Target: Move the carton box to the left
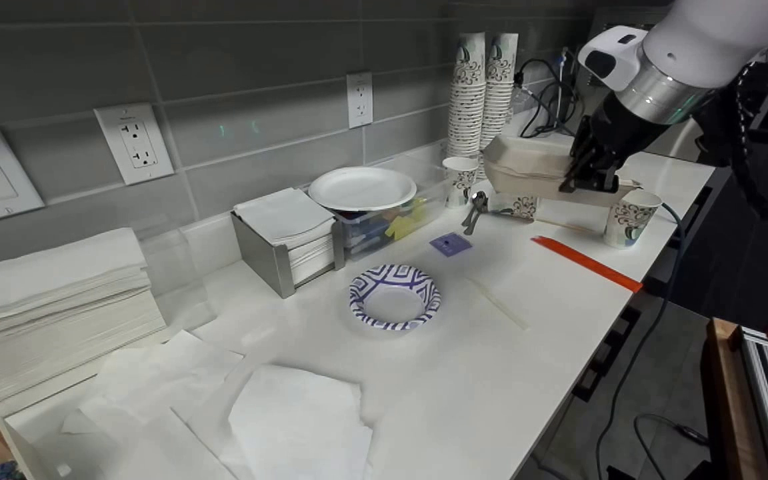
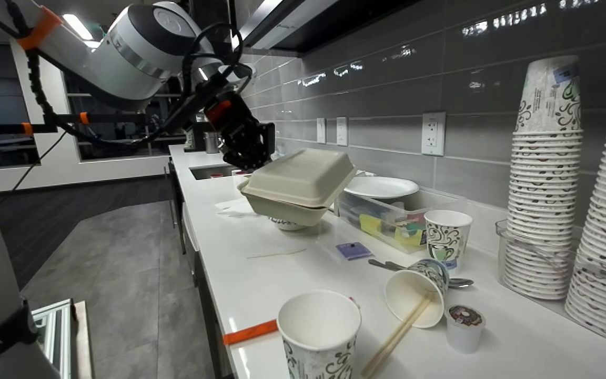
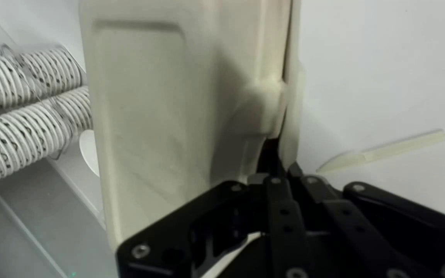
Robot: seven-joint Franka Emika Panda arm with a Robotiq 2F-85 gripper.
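The carton box, a light tan clamshell, shows in both exterior views (image 1: 527,167) (image 2: 303,179) and fills the left-centre of the wrist view (image 3: 145,108). It hangs tilted above the white counter, with its lid nearly closed. My gripper (image 1: 584,180) is shut on its edge; in the wrist view the fingertips (image 3: 278,172) pinch the rim. In an exterior view the gripper (image 2: 253,158) is behind the box and its fingertips are hidden. The blue-patterned bowl (image 1: 394,303) lies on the counter, apart from the box.
Tall cup stacks (image 1: 467,120) stand by the wall. A paper cup (image 1: 632,217) stands near the counter edge, and an orange strip (image 1: 587,265) lies nearby. A pale knife (image 1: 499,303), a clear bin (image 1: 377,230) under a white plate (image 1: 363,188) and a napkin holder (image 1: 264,257) are also on the counter.
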